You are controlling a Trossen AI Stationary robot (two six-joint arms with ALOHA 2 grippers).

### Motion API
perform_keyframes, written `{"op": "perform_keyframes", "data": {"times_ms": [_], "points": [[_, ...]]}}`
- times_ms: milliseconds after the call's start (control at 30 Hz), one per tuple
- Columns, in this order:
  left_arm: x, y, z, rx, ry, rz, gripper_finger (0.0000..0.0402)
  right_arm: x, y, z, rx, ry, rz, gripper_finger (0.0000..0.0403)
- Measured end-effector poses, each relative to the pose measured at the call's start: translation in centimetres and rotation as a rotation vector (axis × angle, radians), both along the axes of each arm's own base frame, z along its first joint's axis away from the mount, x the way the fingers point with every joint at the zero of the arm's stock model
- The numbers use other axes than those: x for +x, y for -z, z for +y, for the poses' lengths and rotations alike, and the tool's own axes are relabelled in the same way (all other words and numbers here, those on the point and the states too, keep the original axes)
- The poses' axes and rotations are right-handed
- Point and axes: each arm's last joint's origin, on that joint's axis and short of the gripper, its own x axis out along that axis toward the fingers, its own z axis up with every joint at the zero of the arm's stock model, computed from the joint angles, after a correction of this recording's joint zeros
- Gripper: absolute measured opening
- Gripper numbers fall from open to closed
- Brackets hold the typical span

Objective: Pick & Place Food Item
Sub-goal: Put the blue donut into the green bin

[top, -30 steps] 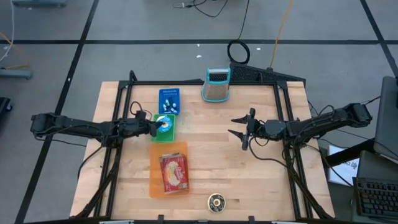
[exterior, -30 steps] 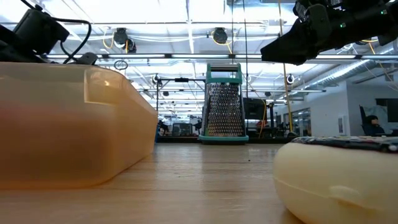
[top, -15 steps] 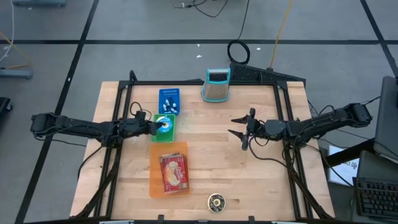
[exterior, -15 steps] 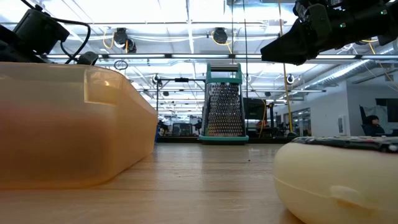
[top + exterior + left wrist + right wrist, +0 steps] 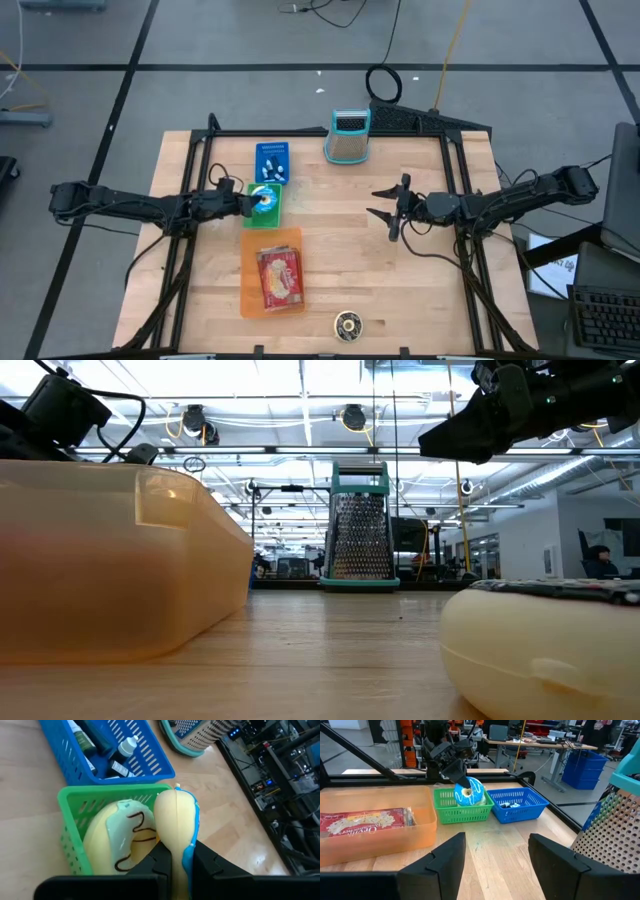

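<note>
My left gripper (image 5: 181,854) is shut on a donut with blue icing (image 5: 176,820), which stands on edge over the green basket (image 5: 67,827). A second donut with pale icing and a brown drizzle (image 5: 117,842) lies in that basket. In the high view my left gripper (image 5: 251,203) is at the green basket (image 5: 265,216), beside the blue basket (image 5: 271,162). My right gripper (image 5: 389,210) hangs open above the table's right half, holding nothing. My left gripper pinches the blue-iced donut between its two fingers, one finger (image 5: 157,862) on the plain face and the other on the iced face (image 5: 189,851). The fingers come from the table's left, slanting down. The donut stands on edge (image 5: 468,791) in the basket's opening; whether it rests on the other donut I cannot tell.
An orange container (image 5: 272,272) with a red packet (image 5: 280,277) lies nearer the front edge. A metal grater (image 5: 347,137) stands at the far edge. A small round object (image 5: 347,323) sits at the front edge. The blue basket holds small bottles (image 5: 125,750).
</note>
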Motion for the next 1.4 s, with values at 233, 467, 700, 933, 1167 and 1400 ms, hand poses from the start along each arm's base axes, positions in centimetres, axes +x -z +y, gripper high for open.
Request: {"op": "perform_keyframes", "data": {"times_ms": [233,467,700,933,1167,1400], "points": [[0.1,0.3,0.1,-0.053,-0.034,0.0,0.0035,0.0,0.0,0.0,0.0,0.0,0.0,0.0201],[0.5,1.1,0.5,-0.038,-0.047,0.069,0.0035,0.0,0.0,0.0,0.0,-0.002,0.0,0.0201],[0.6,1.3,0.6,-0.029,-0.053,0.078,0.0037,0.0,0.0,0.0,0.0,-0.003,0.001,0.0201],[0.6,1.2,0.6,-0.005,-0.039,0.087,0.0111,0.0,0.0,0.0,0.001,-0.003,0.002,0.0201],[0.8,0.9,0.7,0.081,0.003,0.081,0.0208,0.0,0.1,0.0,0.024,-0.001,0.002,0.0201],[1.0,0.6,0.7,0.082,0.001,0.057,0.025,0.0,0.1,0.1,0.025,-0.005,0.004,0.0201]]}}
